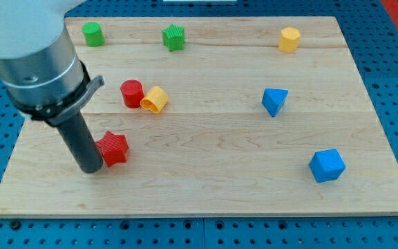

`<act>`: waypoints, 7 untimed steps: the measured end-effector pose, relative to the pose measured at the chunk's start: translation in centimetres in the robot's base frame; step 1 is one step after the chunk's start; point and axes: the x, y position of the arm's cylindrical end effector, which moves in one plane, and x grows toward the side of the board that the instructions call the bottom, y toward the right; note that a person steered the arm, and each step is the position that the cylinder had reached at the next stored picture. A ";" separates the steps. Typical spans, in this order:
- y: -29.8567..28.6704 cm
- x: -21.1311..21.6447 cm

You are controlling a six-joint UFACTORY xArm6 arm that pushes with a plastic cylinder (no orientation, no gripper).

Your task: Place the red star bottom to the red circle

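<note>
The red star (113, 148) lies at the view's lower left of the wooden board. The red circle (131, 93) stands above it and a little to the right, touching a yellow cylinder-like block (155, 99) on its right. My tip (91, 168) rests on the board right against the red star's left side, slightly below its middle. The dark rod rises up and left to the grey arm body.
A green circle (92, 33) and a green star (174, 37) sit along the top edge. A yellow hexagon (289, 39) is at top right. A blue triangle (274, 101) and a blue cube-like block (326, 165) are on the right. The board (220, 187) lies on a blue pegboard.
</note>
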 end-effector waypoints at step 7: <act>1.1 -6.4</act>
